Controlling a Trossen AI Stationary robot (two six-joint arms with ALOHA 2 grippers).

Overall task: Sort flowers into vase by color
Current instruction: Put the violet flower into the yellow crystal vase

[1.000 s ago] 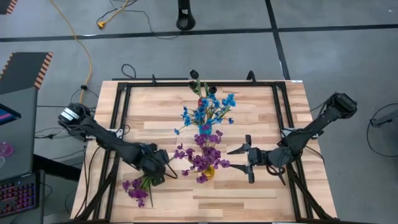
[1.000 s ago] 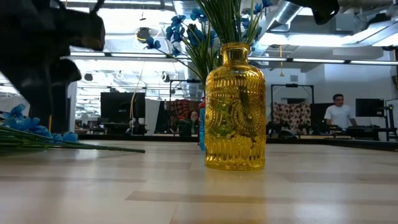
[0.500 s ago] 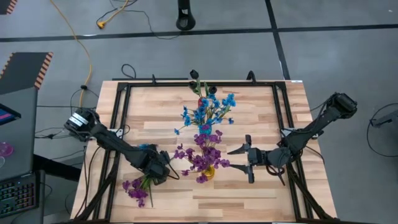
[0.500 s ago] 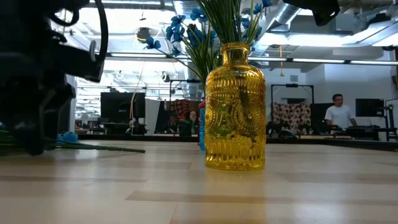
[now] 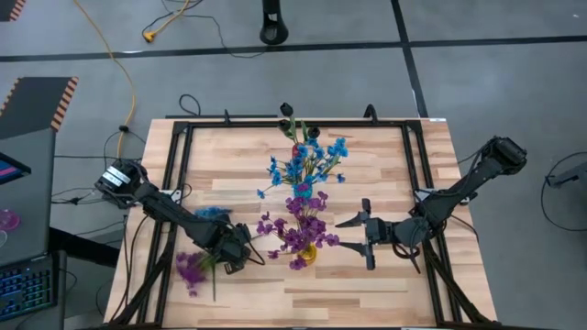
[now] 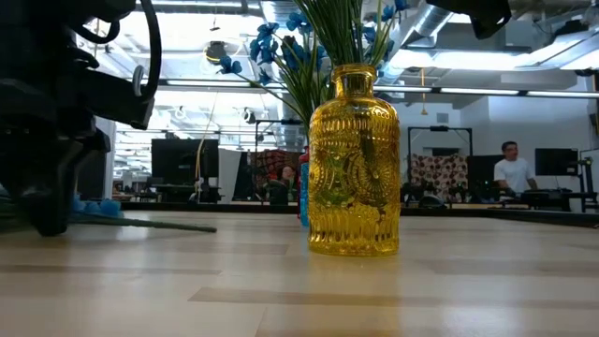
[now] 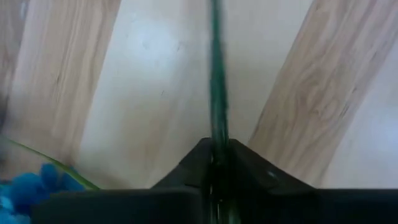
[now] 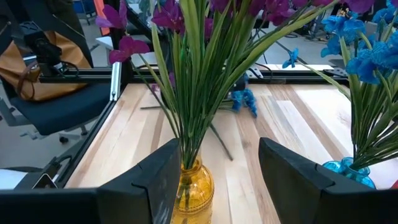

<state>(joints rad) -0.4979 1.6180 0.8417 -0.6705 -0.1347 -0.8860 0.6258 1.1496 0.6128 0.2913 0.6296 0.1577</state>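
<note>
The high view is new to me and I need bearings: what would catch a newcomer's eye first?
Mid-table, a yellow glass vase holds purple flowers, with blue flowers in a vase just beyond. At the near left, the left end effector is shut on a purple sprig's stem. The right end effector hangs open beside the yellow vase.

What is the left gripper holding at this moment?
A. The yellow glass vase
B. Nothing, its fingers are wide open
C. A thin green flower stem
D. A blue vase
C. In the left wrist view the left gripper has its fingers shut on a thin green stem that runs out over the wooden table.
</note>
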